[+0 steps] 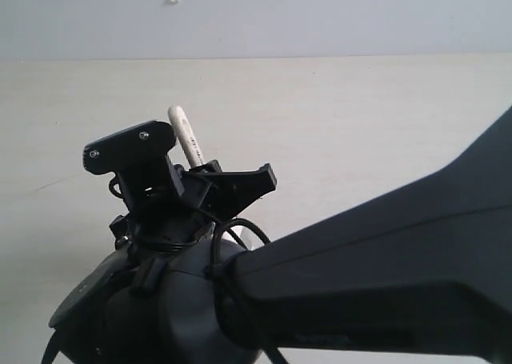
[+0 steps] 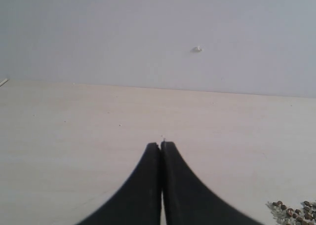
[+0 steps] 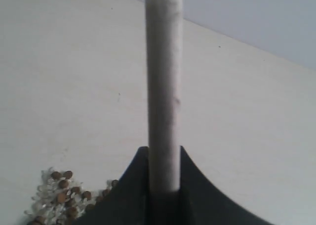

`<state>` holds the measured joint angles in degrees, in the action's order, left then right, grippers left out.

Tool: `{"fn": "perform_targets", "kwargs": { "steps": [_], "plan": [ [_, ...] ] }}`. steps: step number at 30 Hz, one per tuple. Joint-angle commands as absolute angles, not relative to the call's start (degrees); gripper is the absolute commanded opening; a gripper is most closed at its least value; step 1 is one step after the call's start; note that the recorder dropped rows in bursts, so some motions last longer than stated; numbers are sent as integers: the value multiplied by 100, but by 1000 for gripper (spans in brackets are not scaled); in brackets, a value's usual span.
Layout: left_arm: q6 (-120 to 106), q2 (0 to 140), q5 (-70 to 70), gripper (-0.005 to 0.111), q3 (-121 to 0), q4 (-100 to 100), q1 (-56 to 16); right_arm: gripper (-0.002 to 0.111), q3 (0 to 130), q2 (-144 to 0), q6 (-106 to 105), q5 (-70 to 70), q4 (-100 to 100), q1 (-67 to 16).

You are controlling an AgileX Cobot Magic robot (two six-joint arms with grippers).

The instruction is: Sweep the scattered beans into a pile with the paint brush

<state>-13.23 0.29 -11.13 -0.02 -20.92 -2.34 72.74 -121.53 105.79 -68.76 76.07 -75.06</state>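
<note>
The left pincer [image 2: 161, 147] is closed on nothing over the desk [image 2: 74, 126] and is best kept clear. The right pincer [image 3: 163, 156] clamps the paint brush [image 3: 163, 86] by its pale handle. Short, low inward strokes would suit. The beans [image 3: 61, 193], reddish-brown among whitish grains, lie bunched just beside it, well short of the desk's far edge.

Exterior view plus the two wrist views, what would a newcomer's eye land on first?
In the exterior view the dark right arm fills the foreground, the paint brush handle poking up beyond it. In the right wrist view the right tool is shut on that pale handle, with the beans clustered on the table beside it. The left tool is shut on nothing.
</note>
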Motion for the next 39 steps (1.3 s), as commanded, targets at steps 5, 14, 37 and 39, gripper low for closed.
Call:
{"fn": "perform_targets", "kwargs": {
  "steps": [5, 14, 37, 39],
  "plan": [
    [-1330, 0, -1121, 0, 0, -2136, -276, 0, 7294, -12149, 11294, -6607, 8131, -7522],
    [-1330, 0, -1121, 0, 0, -2136, -276, 0, 7304, -12048, 11426, -6996, 8062, -7530],
    [-1330, 0, -1121, 0, 0, -2136, -276, 0, 7292, -9372, 3410, -2815, 4741, -5855],
    [-1330, 0, -1121, 0, 0, -2136, -276, 0, 7292, -9173, 2644, -3054, 3318, -5231]
  ]
}}
